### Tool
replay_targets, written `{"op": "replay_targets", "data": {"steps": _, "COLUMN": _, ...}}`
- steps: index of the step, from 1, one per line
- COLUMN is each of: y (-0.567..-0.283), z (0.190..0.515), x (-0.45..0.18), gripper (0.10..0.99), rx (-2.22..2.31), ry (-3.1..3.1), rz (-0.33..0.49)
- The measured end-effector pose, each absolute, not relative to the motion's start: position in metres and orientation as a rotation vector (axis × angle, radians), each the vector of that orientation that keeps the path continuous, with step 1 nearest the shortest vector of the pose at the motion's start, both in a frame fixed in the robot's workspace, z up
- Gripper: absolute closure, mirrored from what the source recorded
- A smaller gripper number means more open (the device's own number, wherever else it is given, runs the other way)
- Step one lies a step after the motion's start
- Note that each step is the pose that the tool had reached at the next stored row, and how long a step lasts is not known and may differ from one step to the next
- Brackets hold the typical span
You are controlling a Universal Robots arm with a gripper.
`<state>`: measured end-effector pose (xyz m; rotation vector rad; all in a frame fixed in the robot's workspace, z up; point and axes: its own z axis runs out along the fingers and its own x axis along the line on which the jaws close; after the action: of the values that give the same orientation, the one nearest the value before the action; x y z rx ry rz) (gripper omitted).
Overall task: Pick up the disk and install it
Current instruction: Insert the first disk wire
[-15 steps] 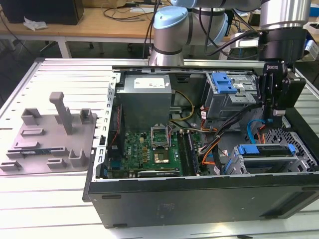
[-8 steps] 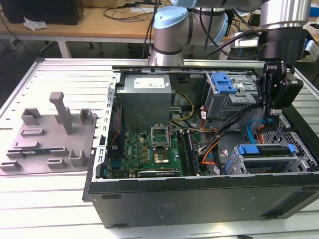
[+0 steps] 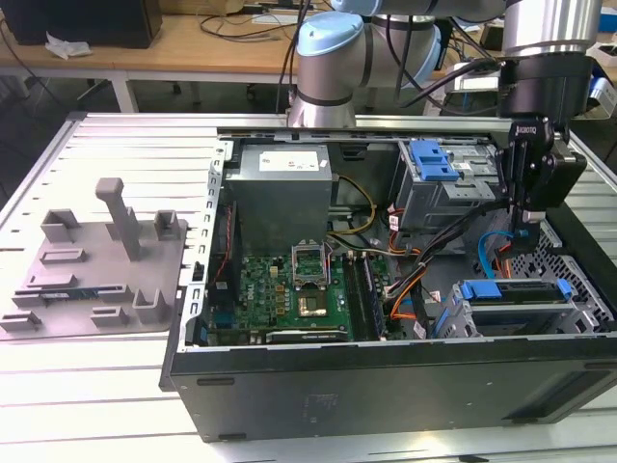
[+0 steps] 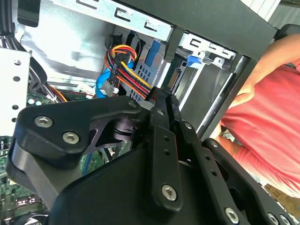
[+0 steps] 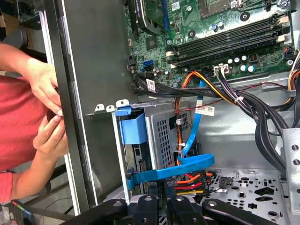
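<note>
In the exterior view the claw (image 3: 525, 234) hangs inside the open computer case (image 3: 289, 386), closed on something thin, most likely a cable end. The disk (image 3: 511, 290) sits in the drive cage (image 3: 581, 313) just below it. In the second wrist view, red-and-yellow power wires (image 4: 129, 70) lie just past its tips. In the first wrist view, a blue data cable (image 5: 178, 171) crosses ahead of it.

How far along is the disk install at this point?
Done, apparently: no disk lies on the grey holder tray, and the disk, in its blue carrier, sits in the drive cage at the case's corner. In hand: the tool hangs just above that cage, near a blue cable. Left: whether the disk is pushed fully home cannot be judged from these views.
</note>
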<state>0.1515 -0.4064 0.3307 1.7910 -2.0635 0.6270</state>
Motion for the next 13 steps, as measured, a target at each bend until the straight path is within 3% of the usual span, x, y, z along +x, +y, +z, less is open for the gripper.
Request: {"op": "replay_targets", "data": {"steps": 13, "y": -0.409, "z": 0.337, "x": 0.162, "gripper": 0.922, "rx": 1.791, "ry": -2.062, "rz": 0.618}}
